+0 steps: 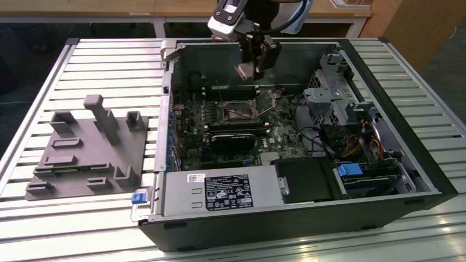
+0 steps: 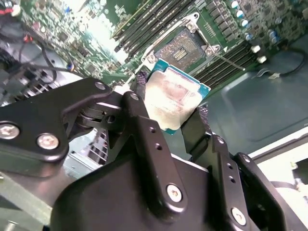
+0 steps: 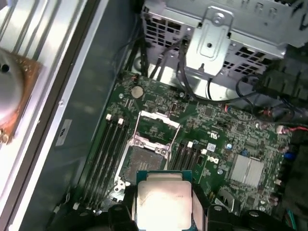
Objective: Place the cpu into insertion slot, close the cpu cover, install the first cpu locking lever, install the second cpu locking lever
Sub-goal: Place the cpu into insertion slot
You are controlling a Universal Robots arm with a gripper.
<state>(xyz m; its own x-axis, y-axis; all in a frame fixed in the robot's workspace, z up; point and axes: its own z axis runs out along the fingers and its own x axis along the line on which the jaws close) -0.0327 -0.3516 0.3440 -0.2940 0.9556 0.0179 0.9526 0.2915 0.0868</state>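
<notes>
Checking in from the remote desk. The gripper (image 1: 248, 70) has the cpu (image 2: 175, 96) pinched between its two fingers (image 2: 144, 125). The jaws are closed down to just the chip's width, one finger on each opposite edge. In both wrist views the chip's silver top faces the cameras, with a bit of green edge peeking out around it.

The tool hangs inside the open case (image 1: 291, 224), up above the board (image 3: 211, 115). So the chip is in the air and touching nothing but the fingers. The slot (image 3: 142, 166) lies below the tool, well apart from the chip, and it's bare. The cover (image 3: 155, 126) is flipped up open, just beyond the slot from the gripper. Memory slots (image 3: 108, 154) run along both sides of the slot.
</notes>
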